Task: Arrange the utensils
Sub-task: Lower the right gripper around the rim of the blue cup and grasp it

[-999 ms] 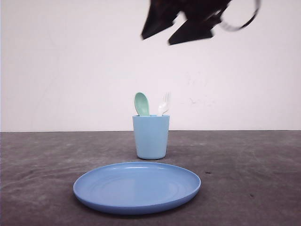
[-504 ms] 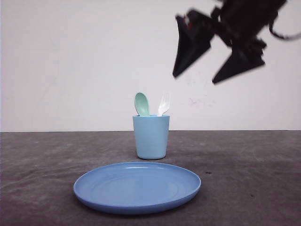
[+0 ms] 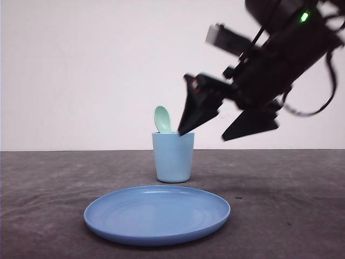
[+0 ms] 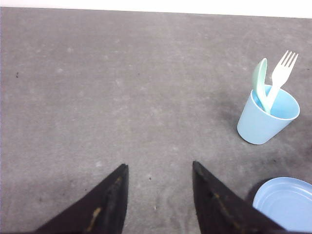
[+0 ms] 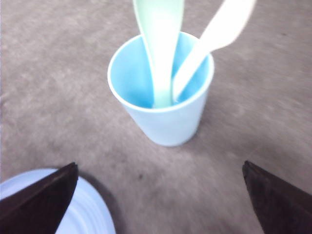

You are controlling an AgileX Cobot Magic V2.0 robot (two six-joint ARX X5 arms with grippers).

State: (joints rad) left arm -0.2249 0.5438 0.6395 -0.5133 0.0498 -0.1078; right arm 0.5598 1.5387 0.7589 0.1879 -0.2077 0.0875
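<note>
A mint-green spoon (image 3: 163, 119) (image 4: 261, 87) (image 5: 161, 44) and a white fork (image 4: 280, 78) (image 5: 214, 39) stand upright in a light blue cup (image 3: 173, 156) (image 4: 267, 119) (image 5: 163, 112). In the front view the fork is hidden behind my right gripper (image 3: 202, 133), which is open just above and to the right of the cup, one fingertip at its rim. From the right wrist camera, the jaws (image 5: 159, 168) are wide apart and empty. My left gripper (image 4: 159, 165) is open over bare table, away from the cup.
A round blue plate (image 3: 157, 213) (image 4: 285, 202) (image 5: 58, 209) lies in front of the cup near the table's front edge. The table (image 3: 291, 205) is dark grey, with a white wall behind it.
My right gripper has come down from the top of the front view, first swinging right, then dropping left to the cup's rim, and now covers the fork. Cup, utensils and plate have not moved.
</note>
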